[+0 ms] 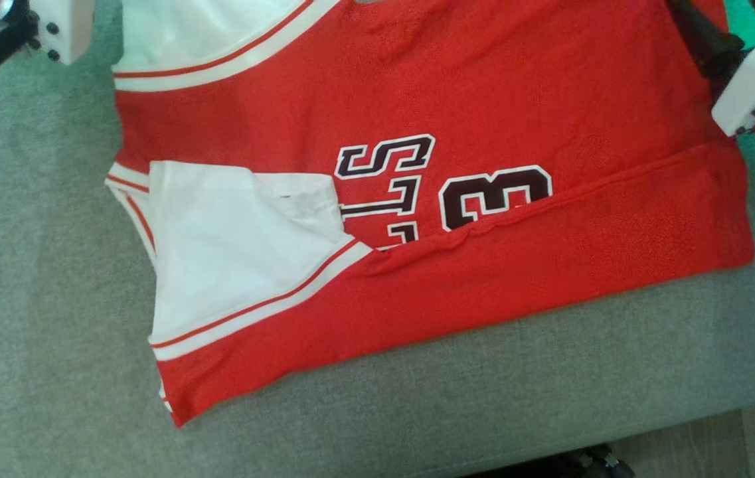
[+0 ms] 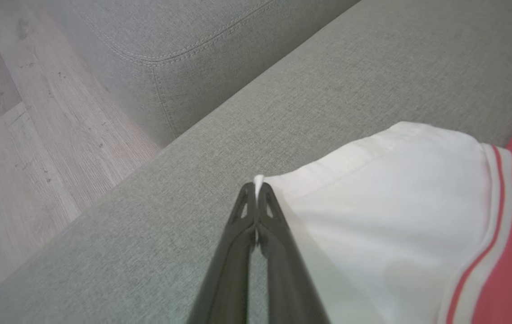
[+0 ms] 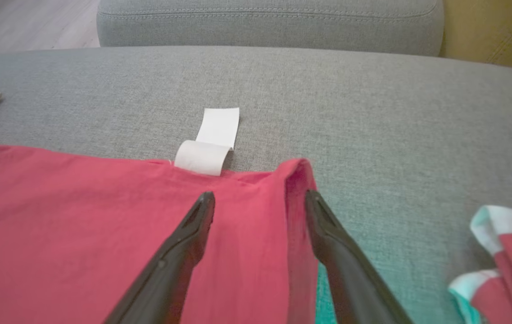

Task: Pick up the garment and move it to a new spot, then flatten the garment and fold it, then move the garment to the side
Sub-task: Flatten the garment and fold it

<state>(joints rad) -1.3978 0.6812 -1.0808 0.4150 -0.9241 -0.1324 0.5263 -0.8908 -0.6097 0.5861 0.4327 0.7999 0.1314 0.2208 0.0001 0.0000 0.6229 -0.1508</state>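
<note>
A red mesh basketball jersey (image 1: pixel 483 86) with white side panels and red-and-white striped trim lies spread flat on a grey woven sofa cushion (image 1: pixel 52 299). On the jersey's chest sit dark outlined letters (image 1: pixel 384 156) and a dark numeral 3 (image 1: pixel 493 196). The jersey's near long edge is turned up over its body as a red folded band (image 1: pixel 550 265), and this band covers the lower part of the 3.

The left gripper (image 2: pixel 256 191) is at the jersey's white panel. Its 2 dark fingers are pressed tight together, pinching the very corner of the white cloth, and a small tip of fabric pokes out past the fingertips. The rest of that panel rests slack on the cushion beside the fingers.

The right gripper (image 3: pixel 259 195) is at the jersey's red hem end, with its 2 fingers spread wide and nothing between them gripped. 1 finger lies over the red cloth, the other just outside the rolled hem corner. I cannot tell whether either touches the fabric.

A white rectangular sewn label (image 3: pixel 213 139) curls out from the jersey's hem onto the cushion. Well apart from the jersey lies a crumpled red garment with pale teal-white trim (image 3: pixel 508 252). Pale wooden plank flooring (image 2: pixel 26 148) lies beyond the jersey, below the cushion's edge.
</note>
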